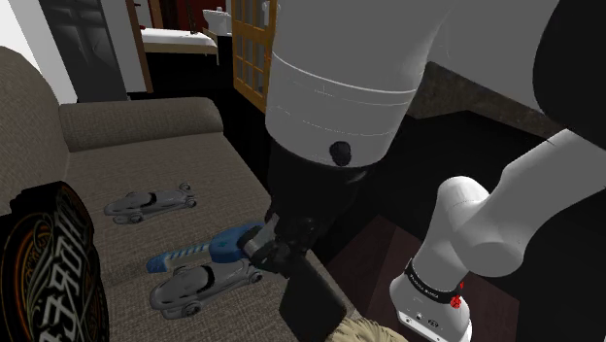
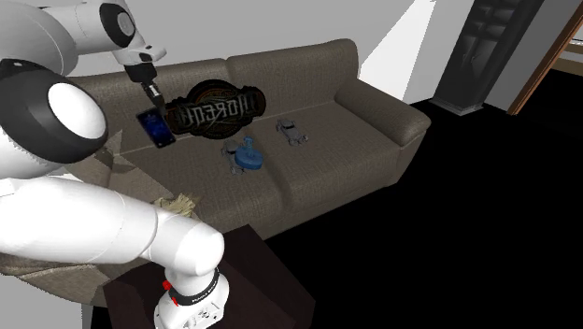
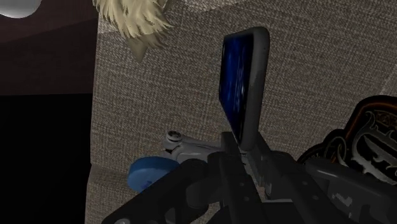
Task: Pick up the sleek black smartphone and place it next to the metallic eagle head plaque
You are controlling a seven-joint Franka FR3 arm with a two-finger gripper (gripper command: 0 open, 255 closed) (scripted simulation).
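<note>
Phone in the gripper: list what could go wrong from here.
1. The gripper clasps the phone by one end, so it might pivot or slip.
2. The plaque stands against the sofa back; a nudge could topple it.
3. Toy cars crowd the seat nearby, so the phone might land on one.

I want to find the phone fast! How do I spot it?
Find the brown sofa, then the dark oval plaque against its backrest. Beside it the black gripper holds the smartphone up: flat with a blue screen, unlike the grey toy cars on the seat.
</note>
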